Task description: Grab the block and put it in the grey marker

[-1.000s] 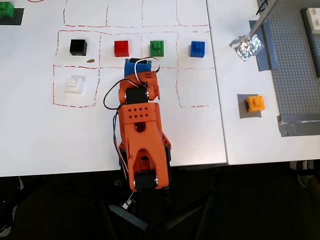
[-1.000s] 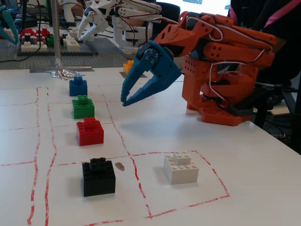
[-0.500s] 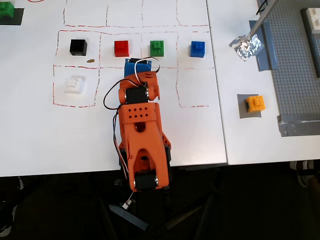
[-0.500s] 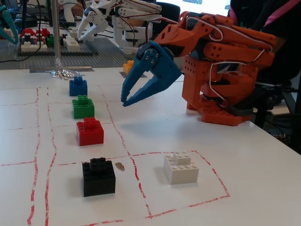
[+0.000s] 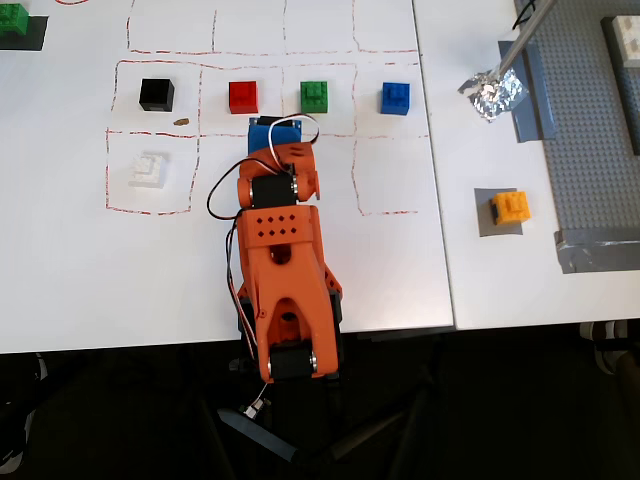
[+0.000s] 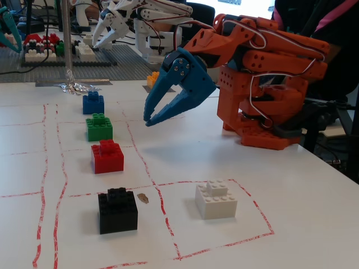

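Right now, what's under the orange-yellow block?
The orange-yellow block sits on the grey marker, whose edges show around it. The patch's centre is covered by the block.

Both pictures are bright and even. The white worktop (image 5: 80,260) looks nearly washed out from above. Shadows are soft and small. Things far behind the gripper (image 6: 150,119) look a bit blurry.

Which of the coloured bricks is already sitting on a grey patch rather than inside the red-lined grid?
The orange-yellow block. It rests on the grey marker on the right in the overhead view, while the black, red, green, blue and white bricks sit in grid cells.
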